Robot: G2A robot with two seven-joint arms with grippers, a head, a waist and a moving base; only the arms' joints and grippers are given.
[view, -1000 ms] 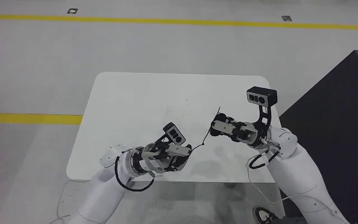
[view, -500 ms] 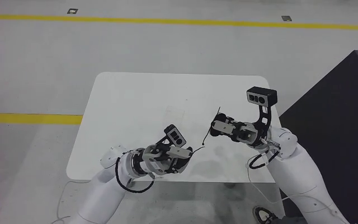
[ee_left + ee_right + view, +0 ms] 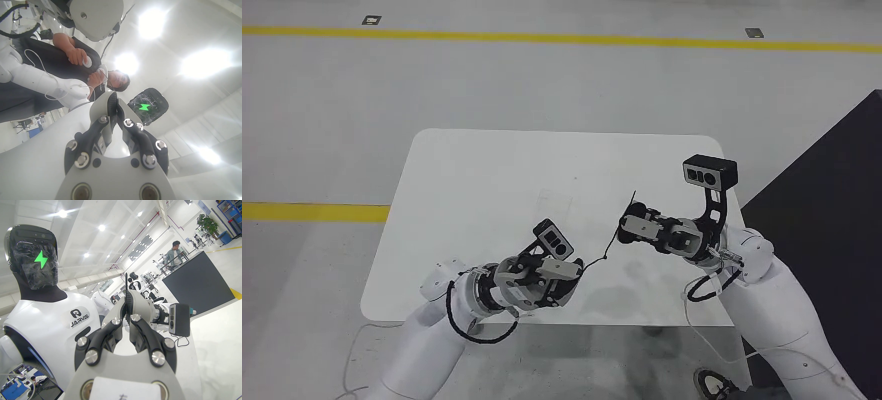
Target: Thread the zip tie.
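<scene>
Now one zip tie (image 3: 126, 281) in right hand (image 3: 126, 297); left hand (image 3: 114, 99) closed.

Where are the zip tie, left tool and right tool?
zip tie (image 3: 126, 281): right wrist view, strap sticking out past the tool.
left tool (image 3: 115, 99): left wrist view, between its fingertips.
right tool (image 3: 126, 297): right wrist view, between its fingertips.

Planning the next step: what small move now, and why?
Probably ease the left gripper toward the right gripper, bringing its strap's tip into the head of the right one's zip tie: each seems shut on its own strap, its tail sticking out straight, unthreaded.
</scene>
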